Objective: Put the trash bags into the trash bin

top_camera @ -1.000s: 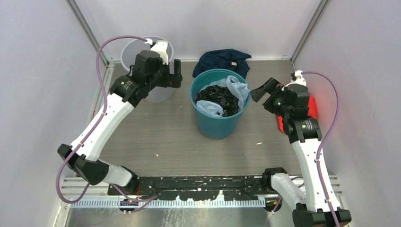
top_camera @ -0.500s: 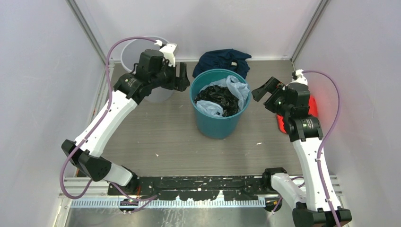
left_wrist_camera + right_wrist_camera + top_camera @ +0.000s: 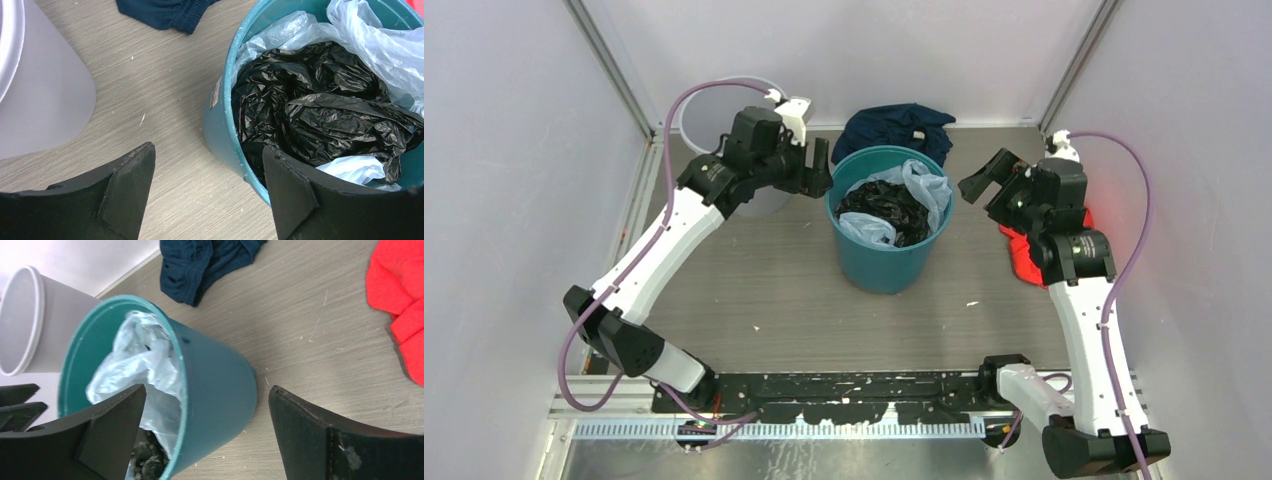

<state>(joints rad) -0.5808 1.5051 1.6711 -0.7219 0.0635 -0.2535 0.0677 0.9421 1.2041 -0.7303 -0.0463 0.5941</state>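
Left gripper [image 3: 207,152] gapes near teal bin [image 3: 220,131]; trash bags [image 3: 310,100] inside it.

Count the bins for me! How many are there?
2. The teal bin stands mid-table; the light grey bin stands in the far left corner. I see no others hiding.

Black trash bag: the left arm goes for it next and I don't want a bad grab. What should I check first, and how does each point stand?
1. Left gripper open and empty: ok.
2. Black trash bag exposed on top in the teal bin: ok.
3. Left gripper centred over the bag: not ok, the teal bin's rim lies between its fingers.
4. Bag free of the pale blue bag: not ok, they are bunched together.
5. Right gripper open, off the bin: ok.
6. Grey trash bin has room inside: cannot tell, its mouth is partly hidden.
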